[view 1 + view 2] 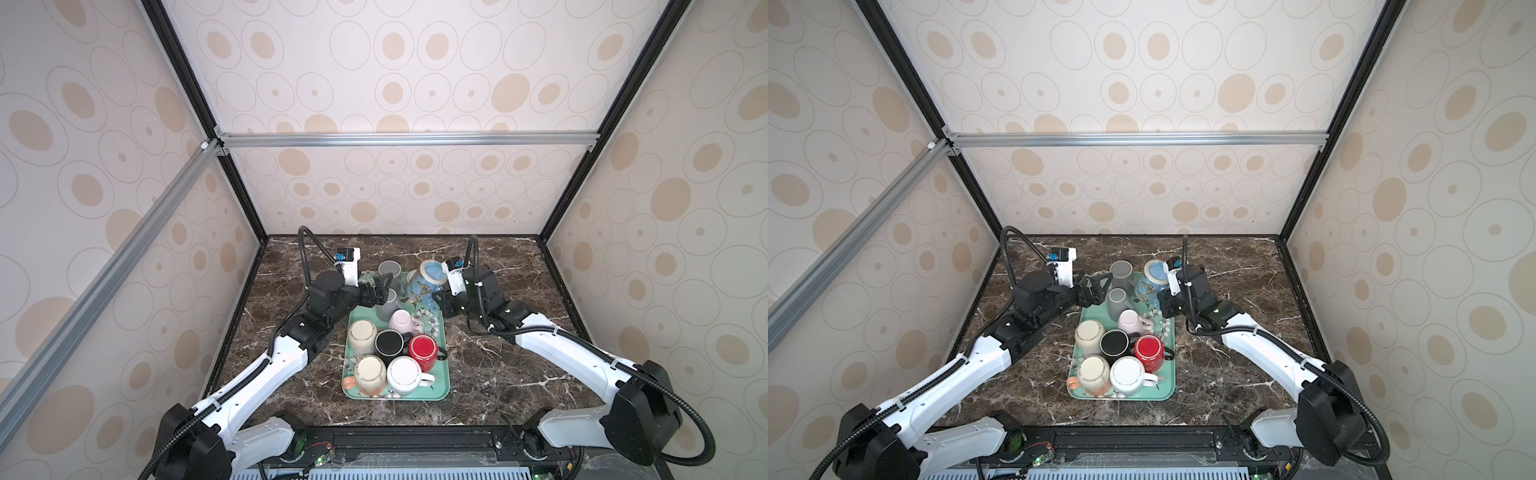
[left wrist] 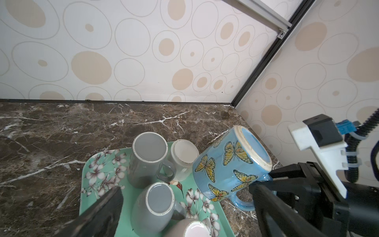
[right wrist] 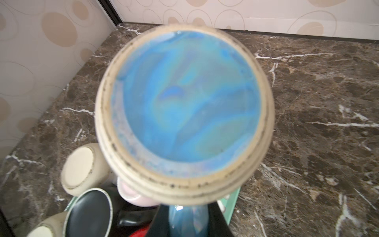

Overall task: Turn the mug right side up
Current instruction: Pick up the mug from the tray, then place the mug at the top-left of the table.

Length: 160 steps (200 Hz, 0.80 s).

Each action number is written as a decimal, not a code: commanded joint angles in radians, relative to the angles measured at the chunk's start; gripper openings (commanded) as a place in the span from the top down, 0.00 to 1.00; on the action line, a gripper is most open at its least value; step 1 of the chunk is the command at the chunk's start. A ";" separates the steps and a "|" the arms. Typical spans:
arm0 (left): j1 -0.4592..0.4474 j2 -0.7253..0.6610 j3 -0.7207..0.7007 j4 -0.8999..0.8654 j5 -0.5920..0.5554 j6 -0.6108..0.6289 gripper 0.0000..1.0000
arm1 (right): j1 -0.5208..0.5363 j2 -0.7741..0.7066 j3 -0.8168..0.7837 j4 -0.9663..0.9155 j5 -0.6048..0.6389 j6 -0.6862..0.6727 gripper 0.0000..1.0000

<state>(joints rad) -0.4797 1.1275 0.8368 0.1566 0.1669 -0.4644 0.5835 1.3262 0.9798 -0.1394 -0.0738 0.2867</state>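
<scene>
Mug (image 1: 424, 282): blue, butterflies, tilted with its base up at the tray's far right corner; cannot tell if the rim is clear.
Right gripper (image 1: 438, 299): clamped on the mug's handle.
Left gripper (image 1: 380, 291): jaws wide, holding nothing, beside the grey cups (image 1: 388, 270).
Tray (image 1: 442, 376): teal, floral, crowded with upturned cups (image 1: 390, 343), mid-table.
Table (image 1: 498, 374): dark brown marble, white veins.
Walls (image 1: 395, 187): pale paper, beige ovals.
Frame (image 1: 407, 138): silver and black bars.

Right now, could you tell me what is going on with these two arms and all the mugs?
The right gripper is shut on the blue butterfly mug at its handle, holding it tilted at the far end of the teal tray, base upward, so it is not yet righted. The left gripper hangs open by two grey mugs, holding nothing.
</scene>
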 commanded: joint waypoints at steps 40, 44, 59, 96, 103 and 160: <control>0.126 -0.020 -0.041 0.186 0.296 -0.061 0.01 | 0.007 -0.010 0.131 0.250 -0.157 0.247 1.00; 0.129 -0.022 -0.047 0.199 0.298 -0.065 0.01 | 0.008 -0.009 0.132 0.263 -0.167 0.268 1.00; 0.145 -0.022 -0.067 0.253 0.387 -0.094 0.02 | 0.007 0.006 0.135 0.321 -0.211 0.338 1.00; 0.187 0.063 -0.112 0.522 0.609 -0.287 0.11 | 0.008 0.053 0.155 0.421 -0.311 0.464 1.00; 0.198 0.083 -0.119 0.568 0.638 -0.321 0.14 | 0.007 0.060 0.158 0.440 -0.326 0.483 1.00; 0.225 0.182 -0.147 0.833 0.729 -0.486 0.23 | 0.008 0.091 0.168 0.522 -0.420 0.561 1.00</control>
<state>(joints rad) -0.2638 1.3006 0.6861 0.8089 0.8207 -0.8486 0.5835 1.4345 1.0790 0.1783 -0.4183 0.7925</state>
